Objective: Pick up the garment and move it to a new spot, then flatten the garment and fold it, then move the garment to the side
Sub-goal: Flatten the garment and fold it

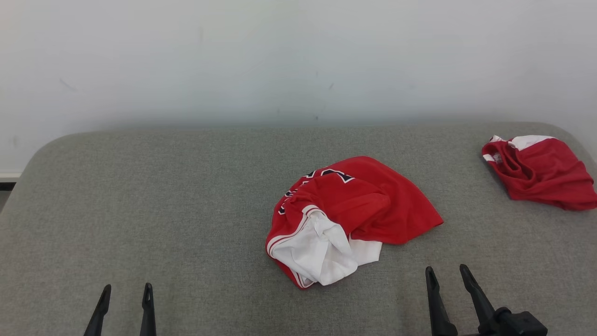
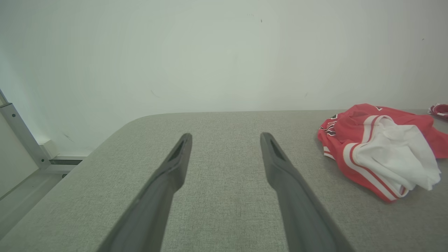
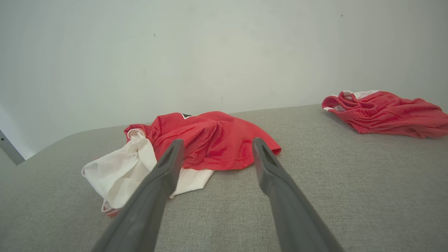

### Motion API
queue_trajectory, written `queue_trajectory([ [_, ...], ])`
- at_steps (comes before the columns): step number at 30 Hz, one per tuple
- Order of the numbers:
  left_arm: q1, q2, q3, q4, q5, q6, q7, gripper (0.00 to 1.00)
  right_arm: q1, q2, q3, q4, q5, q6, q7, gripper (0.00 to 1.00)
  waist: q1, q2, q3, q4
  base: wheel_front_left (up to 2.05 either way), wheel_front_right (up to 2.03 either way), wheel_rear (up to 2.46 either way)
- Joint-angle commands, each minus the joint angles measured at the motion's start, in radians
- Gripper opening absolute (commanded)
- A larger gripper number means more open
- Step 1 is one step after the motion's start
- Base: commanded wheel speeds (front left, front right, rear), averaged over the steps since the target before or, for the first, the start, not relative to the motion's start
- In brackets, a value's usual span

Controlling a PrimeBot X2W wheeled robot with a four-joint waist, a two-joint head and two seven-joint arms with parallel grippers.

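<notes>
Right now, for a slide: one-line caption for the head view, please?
Both open, left gripper and right gripper face a crumpled red-and-white jersey on grey fabric table; second red garment lies far right.

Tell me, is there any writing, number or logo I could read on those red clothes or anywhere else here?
Nothing here reads as a whole word or number.
On the red and white garment: dark white-edged characters along the upper fold, crumpled and cut off by folds, not legible.
On the second red garment: no writing visible.
On the grey surface and the wall: none.
</notes>
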Motion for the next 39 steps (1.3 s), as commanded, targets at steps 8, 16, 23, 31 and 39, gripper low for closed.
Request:
queue_trajectory([
  [8, -0.010, -0.008, 0.013, 0.007, 0.014, -0.009, -0.003, 1.00, 0.008, 0.005, 0.002, 0.001, -0.003, -0.003, 0.000, 1.00, 0.0000, 0.0000, -0.003, 0.001, 0.00, 0.00, 0.00],
  [16, -0.004, -0.013, 0.022, 0.005, 0.021, -0.015, -0.003, 1.00, 0.008, 0.005, 0.004, 0.006, -0.005, -0.003, 0.000, 1.00, 0.0000, 0.0000, -0.005, -0.004, 0.00, 0.00, 0.00],
  [23, 0.001, -0.018, 0.026, 0.004, 0.027, -0.019, -0.003, 1.00, 0.010, 0.005, 0.006, 0.008, -0.006, -0.003, 0.000, 1.00, 0.0000, 0.0000, -0.007, -0.006, 0.00, 0.00, 0.00],
  [31, -0.039, -0.014, 0.029, 0.006, 0.031, -0.018, -0.003, 1.00, 0.005, 0.002, 0.008, 0.008, -0.001, -0.003, 0.000, 1.00, 0.0000, 0.0000, -0.002, -0.011, 0.00, 0.00, 0.00],
  [39, -0.179, 0.002, -0.051, 0.039, 0.033, -0.027, -0.003, 1.00, -0.012, -0.006, 0.020, 0.006, 0.003, -0.003, 0.000, 1.00, 0.0000, 0.0000, 0.026, -0.042, 0.00, 0.00, 0.00],
])
